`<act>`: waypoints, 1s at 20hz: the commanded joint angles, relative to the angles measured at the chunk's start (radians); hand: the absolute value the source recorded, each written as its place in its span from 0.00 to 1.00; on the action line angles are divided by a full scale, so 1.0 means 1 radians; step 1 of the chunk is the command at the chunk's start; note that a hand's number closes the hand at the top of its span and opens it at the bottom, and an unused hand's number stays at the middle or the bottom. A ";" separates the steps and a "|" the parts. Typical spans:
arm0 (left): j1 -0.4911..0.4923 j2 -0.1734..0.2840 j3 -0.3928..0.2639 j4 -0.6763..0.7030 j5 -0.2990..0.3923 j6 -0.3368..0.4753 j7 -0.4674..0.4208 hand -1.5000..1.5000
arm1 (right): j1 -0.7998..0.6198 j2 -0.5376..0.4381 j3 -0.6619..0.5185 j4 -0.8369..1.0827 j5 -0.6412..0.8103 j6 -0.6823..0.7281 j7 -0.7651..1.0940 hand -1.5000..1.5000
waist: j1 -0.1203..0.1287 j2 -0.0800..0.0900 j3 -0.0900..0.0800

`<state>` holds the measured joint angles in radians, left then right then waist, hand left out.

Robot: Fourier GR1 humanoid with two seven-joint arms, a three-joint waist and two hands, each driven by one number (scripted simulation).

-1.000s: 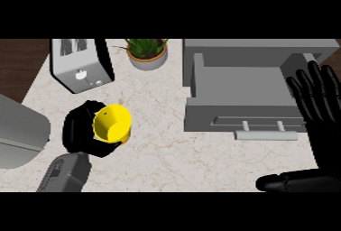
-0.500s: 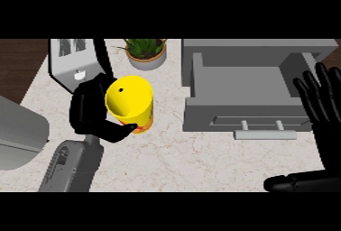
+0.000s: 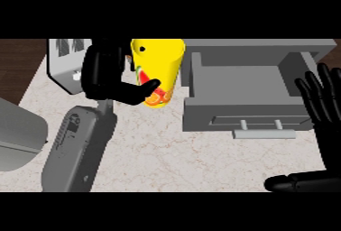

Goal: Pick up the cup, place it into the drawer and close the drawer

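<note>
Since half a second ago your left hand (image 3: 110,74) has carried the cup (image 3: 158,67) up toward the open drawer (image 3: 246,85), fingers curled round it. One cup: yellow, red-orange print. One drawer. Your right hand (image 3: 324,101) rests at the right edge, fingers straight.

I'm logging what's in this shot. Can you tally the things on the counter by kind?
Cup (yellow, held in the left hand): 1
Drawer unit, open: 1
Toaster: 1
Grey rounded appliance: 1
Potted plant, mostly hidden: 1
Total: 5
The right hand rests open at the right edge.
</note>
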<state>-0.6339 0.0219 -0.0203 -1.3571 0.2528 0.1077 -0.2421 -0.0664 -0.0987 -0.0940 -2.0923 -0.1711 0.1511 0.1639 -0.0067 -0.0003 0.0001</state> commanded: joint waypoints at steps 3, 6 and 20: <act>-0.147 -0.021 -0.069 0.072 -0.052 0.124 0.068 1.00 | 0.047 0.059 0.077 0.059 0.087 -0.004 -0.084 0.00 | 0.000 0.001 0.000; -0.262 -0.021 -0.028 0.136 -0.052 0.118 0.121 1.00 | 0.025 -0.009 -0.030 0.072 -0.021 0.044 -0.075 0.00 | -0.004 0.001 0.000; -0.504 -0.022 -0.161 0.532 0.091 0.272 0.007 1.00 | -0.014 0.009 0.009 0.003 -0.007 0.000 0.010 0.00 | -0.025 0.004 0.000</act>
<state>-1.0874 0.0008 -0.1123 -0.9125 0.2717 0.3205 -0.1902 -0.0878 -0.1118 -0.1118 -2.0581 -0.1927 0.1712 0.1590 -0.0237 0.0038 0.0005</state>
